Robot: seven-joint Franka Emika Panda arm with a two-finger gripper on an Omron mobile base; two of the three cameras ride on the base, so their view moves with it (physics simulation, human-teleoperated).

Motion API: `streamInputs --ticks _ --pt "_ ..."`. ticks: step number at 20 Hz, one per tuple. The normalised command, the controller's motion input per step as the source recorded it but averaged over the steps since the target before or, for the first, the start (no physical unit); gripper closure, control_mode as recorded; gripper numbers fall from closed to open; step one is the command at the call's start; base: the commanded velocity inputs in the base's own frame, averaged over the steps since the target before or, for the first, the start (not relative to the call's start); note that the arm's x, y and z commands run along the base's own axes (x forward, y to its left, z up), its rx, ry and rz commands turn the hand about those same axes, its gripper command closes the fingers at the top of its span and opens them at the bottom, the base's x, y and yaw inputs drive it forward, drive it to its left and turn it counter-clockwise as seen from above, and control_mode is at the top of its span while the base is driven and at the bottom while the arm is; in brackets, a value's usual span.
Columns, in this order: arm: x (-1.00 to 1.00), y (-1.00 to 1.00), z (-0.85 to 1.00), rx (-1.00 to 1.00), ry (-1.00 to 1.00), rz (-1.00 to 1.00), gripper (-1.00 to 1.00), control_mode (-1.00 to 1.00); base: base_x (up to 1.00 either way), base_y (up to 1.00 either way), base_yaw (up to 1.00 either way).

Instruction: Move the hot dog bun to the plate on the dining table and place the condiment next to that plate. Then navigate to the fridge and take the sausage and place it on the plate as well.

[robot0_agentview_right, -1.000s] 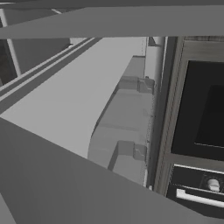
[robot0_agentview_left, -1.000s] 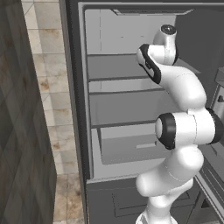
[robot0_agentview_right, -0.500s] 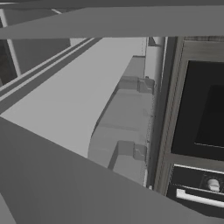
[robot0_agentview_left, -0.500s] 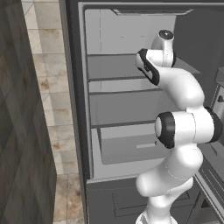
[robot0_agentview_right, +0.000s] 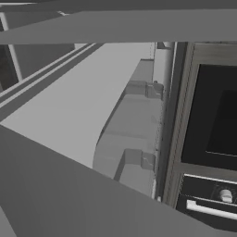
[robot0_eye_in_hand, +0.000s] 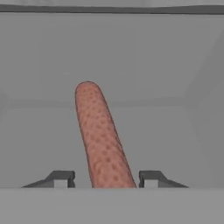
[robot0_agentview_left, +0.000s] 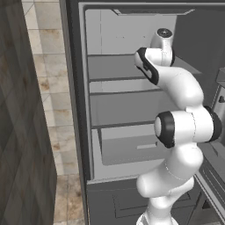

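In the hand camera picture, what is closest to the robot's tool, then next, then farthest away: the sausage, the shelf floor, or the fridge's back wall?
1. The sausage: right between the tips of the tool, reaching away from it.
2. The shelf floor: under and around the sausage.
3. The fridge's back wall: upright behind the sausage's far end, farthest.

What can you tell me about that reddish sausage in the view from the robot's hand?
The sausage is thin, straight and reddish-brown, with a finely speckled skin and a rounded far end. It lies on a pale grey shelf inside the fridge, running away from the camera and leaning slightly left. Its near end sits between the two dark fingertips of the gripper, with a gap showing on each side, so a firm grip cannot be confirmed.
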Motion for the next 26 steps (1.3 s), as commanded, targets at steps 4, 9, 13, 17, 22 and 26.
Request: streamInputs --ticks 4,9,13,17,22,26 --pt "-0.10 0.00 -0.29 0.00 0.03 0.00 1.00 -1.00 0.00 0.00 0.00" --pt "-0.83 -0.03 -0.03 0.05 -0.19 0.00 1.00 -1.00 0.00 0.00 0.00" --pt "-1.00 0.01 0.00 0.05 -0.33 0.00 1.00 -1.00 0.00 0.00 0.00" --pt "-1.00 0.17 0.08 0.03 -0.22 0.00 1.00 -1.00 0.00 0.00 0.00" --pt "-0.86 0.34 0.35 0.01 -0.08 0.00 1.00 -1.00 0.00 0.00 0.00" --pt "-0.72 0.35 0.70 0.00 0.00 0.00 1.00 -1.00 0.00 0.00 0.00"
